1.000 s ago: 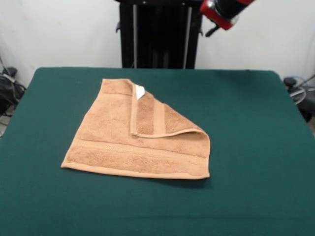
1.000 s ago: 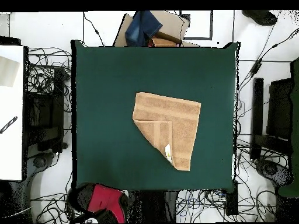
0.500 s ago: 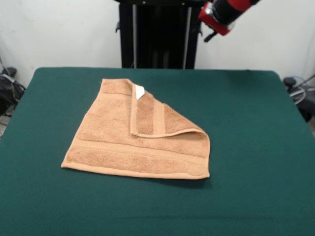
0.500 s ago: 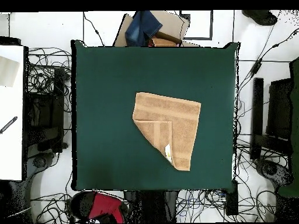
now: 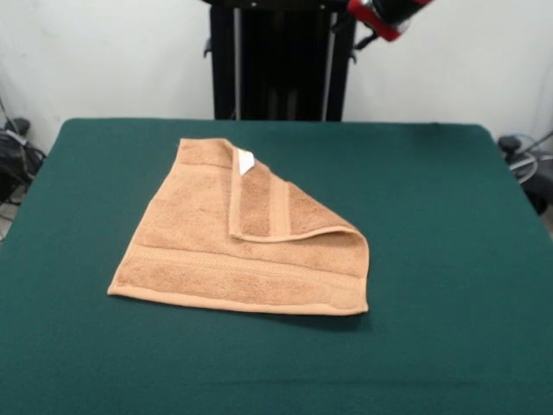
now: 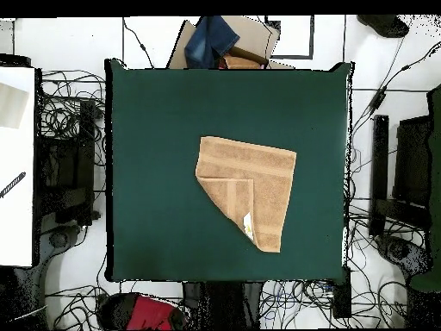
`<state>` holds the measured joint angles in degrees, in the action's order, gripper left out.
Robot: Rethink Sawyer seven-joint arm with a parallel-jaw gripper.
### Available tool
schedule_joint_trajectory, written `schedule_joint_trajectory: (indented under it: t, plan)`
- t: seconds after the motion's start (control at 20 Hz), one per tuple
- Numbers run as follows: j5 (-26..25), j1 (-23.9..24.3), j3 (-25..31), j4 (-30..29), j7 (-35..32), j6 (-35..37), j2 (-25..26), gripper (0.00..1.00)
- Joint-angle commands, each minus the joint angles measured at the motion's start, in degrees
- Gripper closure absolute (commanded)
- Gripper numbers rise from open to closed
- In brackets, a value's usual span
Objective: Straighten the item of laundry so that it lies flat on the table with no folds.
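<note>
While the towel [image 5: 246, 242] lies mid-surface [image 5: 449, 259] with 1 corner flap [image 5: 276, 207] folded over | arm [image 5: 384, 13] raised clear at top, jaws: cannot tell | step: none begun | next: grip flap's free corner, peel outward.

The arm [image 5: 384, 13] shows in the front view at about 1 o'clock as a rounded red shell with a black core and a pale ring at the seam; a small black stub juts from its lower edge. Overhead, at 7 o'clock, the same arm [image 6: 142, 312] appears as a red, rounded housing with black parts on either side.
</note>
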<state>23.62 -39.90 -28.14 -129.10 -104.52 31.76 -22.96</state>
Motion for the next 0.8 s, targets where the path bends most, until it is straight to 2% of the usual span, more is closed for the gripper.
schedule_joint_trajectory:
  t: [0.05, 0.2, 0.3, 0.65, 0.8]
  plan:
    - [-4.1, -5.45, -6.59, 17.1, -22.08, 25.86, -3.99, 0.0]
    - [-4.23, -6.08, -7.05, 21.63, -24.55, 32.02, -3.3, 0.0]
    - [-3.26, -6.65, -6.92, 22.22, -26.19, 33.41, -2.92, 0.0]
    - [-0.7, -8.79, -6.5, 20.81, -29.47, 30.01, -0.82, 0.0]
    - [-3.98, -7.5, -8.47, 24.97, -29.21, 35.01, -1.54, 0.0]
